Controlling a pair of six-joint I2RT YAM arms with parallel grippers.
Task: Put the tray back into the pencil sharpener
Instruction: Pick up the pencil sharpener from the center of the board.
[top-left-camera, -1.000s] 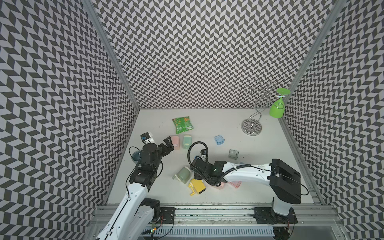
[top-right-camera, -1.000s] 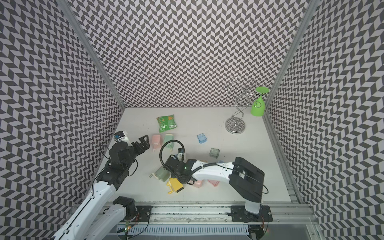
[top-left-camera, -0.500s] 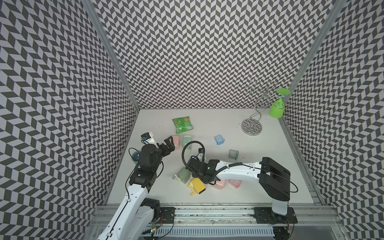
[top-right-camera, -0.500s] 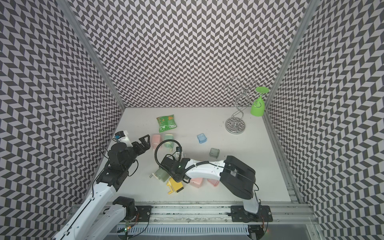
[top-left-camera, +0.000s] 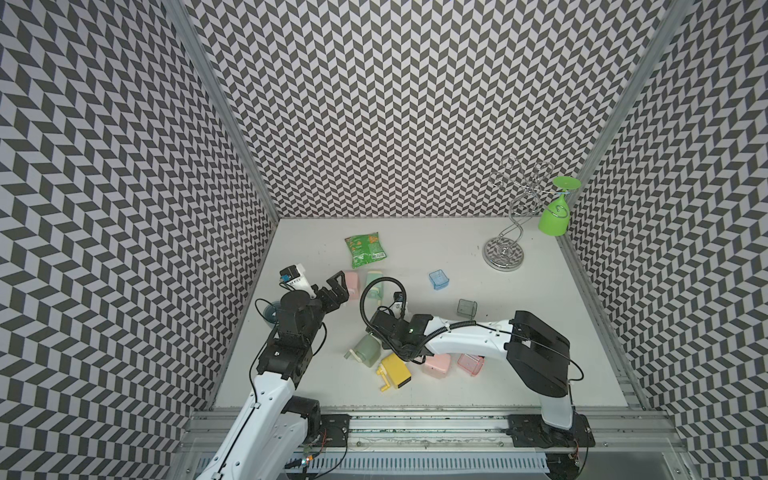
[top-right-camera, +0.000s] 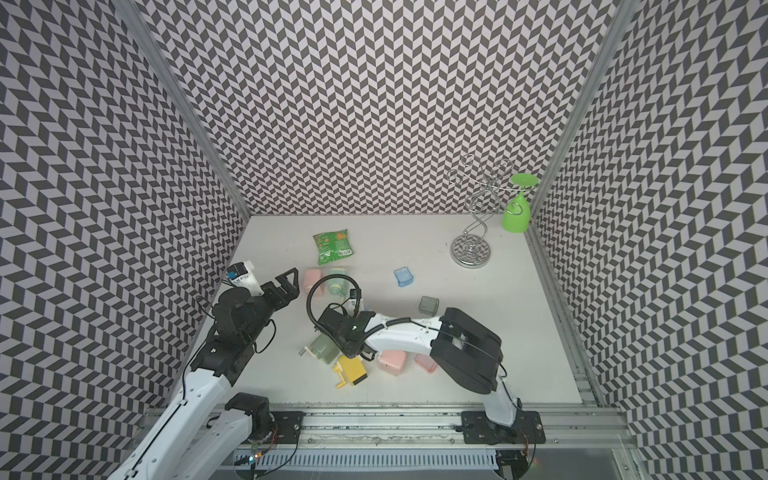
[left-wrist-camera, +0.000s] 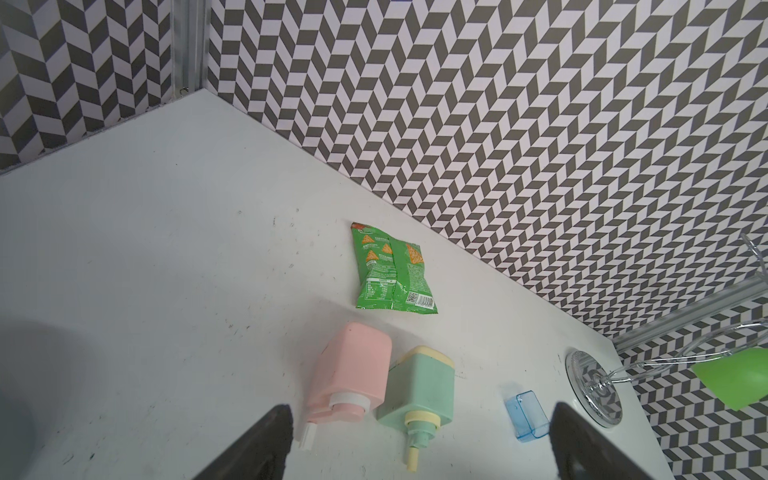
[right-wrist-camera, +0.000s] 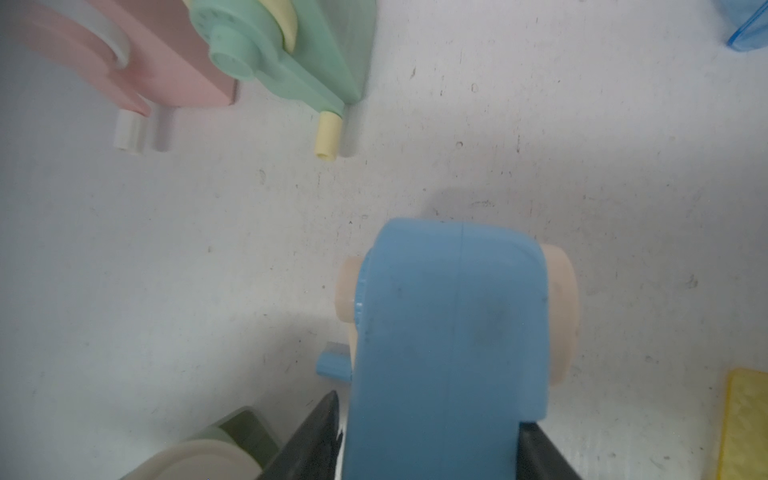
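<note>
Blue plastic fills the right wrist view: the blue sharpener (right-wrist-camera: 449, 332) sits right between the fingers (right-wrist-camera: 316, 436) of the right gripper (right-wrist-camera: 428, 415). The jaws hug it on both sides. 1 finger lies flat against its side and the other shows a thin sliver of light beside it, so I cannot tell whether this is a firm clamp. In both top views the sharpener is hidden under that gripper's head, low over the table (top-left-camera: 332, 395) in the front middle.

And the blue tray (top-left-camera: 438, 279)? It's out on the table on its own, farther back and well apart from the sharpener. It lies between the chip bag (top-left-camera: 365, 249) and the base of the wire rack (top-left-camera: 504, 253), and nothing touches it.

Over to the left gripper (top-left-camera: 334, 289): it hovers above the table near the left wall, jaws wide apart, nothing between them. Its wrist view looks down on 2 more sharpeners just beside each other, a pink sharpener (left-wrist-camera: 353, 374) and a mint sharpener (left-wrist-camera: 419, 386), with the blue tray off past them.

Around the right arm it's crowded. A sage sharpener (top-left-camera: 368, 349) and a yellow sharpener (top-left-camera: 395, 370) lie just beside each other at the gripper's head. A grey tray (top-left-camera: 467, 307) sits on the far side of the arm, and a pink tray (top-left-camera: 471, 363) peeks out on the near side. Back in the corner, a green glass (top-left-camera: 555, 216) hangs upside down from the rack.
</note>
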